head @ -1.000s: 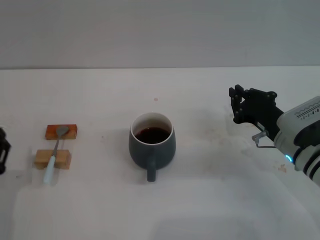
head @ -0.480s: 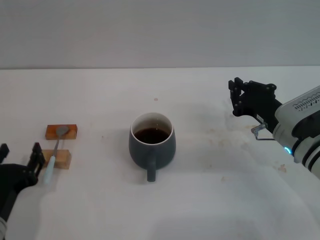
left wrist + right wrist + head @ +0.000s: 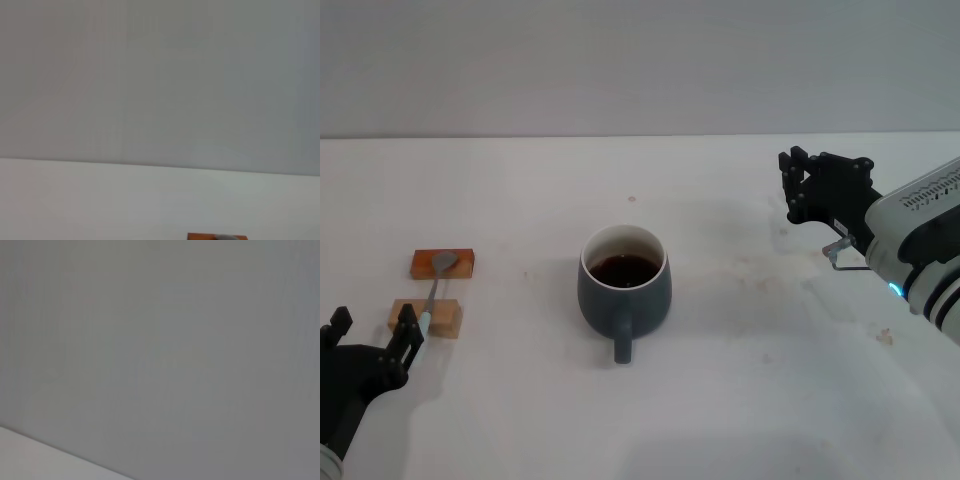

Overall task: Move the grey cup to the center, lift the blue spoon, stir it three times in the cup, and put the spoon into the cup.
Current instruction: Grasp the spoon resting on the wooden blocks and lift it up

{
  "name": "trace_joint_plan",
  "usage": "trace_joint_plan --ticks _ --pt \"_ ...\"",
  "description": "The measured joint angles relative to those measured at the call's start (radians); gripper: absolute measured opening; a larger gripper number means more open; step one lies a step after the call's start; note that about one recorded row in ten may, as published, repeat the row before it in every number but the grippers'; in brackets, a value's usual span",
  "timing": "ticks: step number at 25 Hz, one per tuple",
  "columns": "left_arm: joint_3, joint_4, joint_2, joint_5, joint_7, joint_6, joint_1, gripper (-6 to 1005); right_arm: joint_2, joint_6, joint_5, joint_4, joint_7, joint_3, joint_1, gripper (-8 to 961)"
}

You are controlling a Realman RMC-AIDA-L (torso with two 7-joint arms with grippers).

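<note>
One grey cup sitting mid-table, dark liquid inside, handle facing robot. Blue spoon lying across orange block and tan block, handle end just ahead of left gripper, fingers spread. Right gripper hovering well right of cup, fingers shut, holding nothing.

white table | grey cup (centre) | two wooden blocks (left)
</note>
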Motion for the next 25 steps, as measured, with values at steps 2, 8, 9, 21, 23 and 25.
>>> trace_joint_plan --ticks 2,8,9,21,23,25 --pt "0.002 -0.019 -0.002 -0.001 0.007 -0.020 0.012 700 -0.001 0.002 0.000 0.000 0.000 0.000 0.006 113" --pt "0.026 -0.029 -0.006 -0.013 0.007 -0.033 0.031 700 -0.002 0.014 0.000 0.000 -0.001 0.000 0.022 113" --pt "0.035 -0.029 -0.005 -0.024 0.008 -0.031 0.038 700 -0.003 0.016 0.000 0.000 -0.001 0.000 0.027 113" --pt "0.055 -0.005 -0.007 -0.028 0.008 -0.029 0.033 699 -0.004 0.017 0.000 0.002 -0.001 -0.002 0.040 113" --pt "0.056 0.005 -0.007 -0.029 0.007 -0.025 0.025 699 -0.004 0.017 0.000 0.003 -0.001 -0.005 0.040 113" --pt "0.057 0.021 -0.007 -0.029 0.003 -0.013 0.015 699 -0.004 0.017 0.000 0.005 -0.001 -0.006 0.040 113"
